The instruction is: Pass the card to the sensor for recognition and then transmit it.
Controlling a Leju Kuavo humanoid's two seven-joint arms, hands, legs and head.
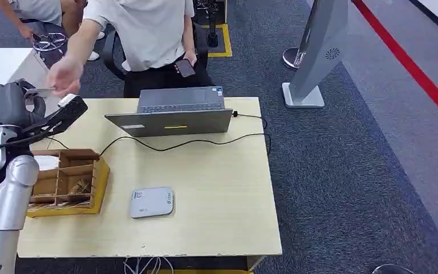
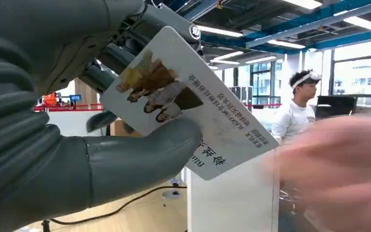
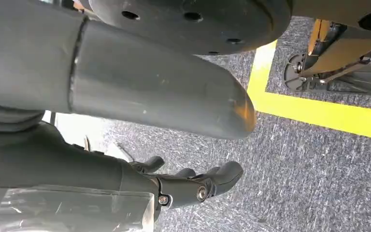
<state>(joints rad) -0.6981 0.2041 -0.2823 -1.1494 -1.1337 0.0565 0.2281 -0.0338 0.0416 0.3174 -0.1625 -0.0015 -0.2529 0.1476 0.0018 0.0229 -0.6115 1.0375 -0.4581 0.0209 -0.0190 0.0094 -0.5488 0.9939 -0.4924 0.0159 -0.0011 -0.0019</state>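
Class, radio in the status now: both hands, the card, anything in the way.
Left hand pinching white printed card, raised. Right hand empty, fingers loosely curled, hanging over carpet. Person's hand at the card. Grey sensor pad on table.

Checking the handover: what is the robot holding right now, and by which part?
The left hand pinches the card between thumb and fingers near one end, the other end sticking out free. The right hand holds nothing.

A light wooden table [image 1: 217,188] stands on a grey carpet floor [image 1: 342,171]; a red stripe [image 1: 410,65] runs slanted over the carpet, near a grey stand [image 1: 319,51]; yellow tape [image 3: 319,113] marks the floor; long ceiling lamps [image 2: 222,32] and large windows [image 2: 362,72] give the light.
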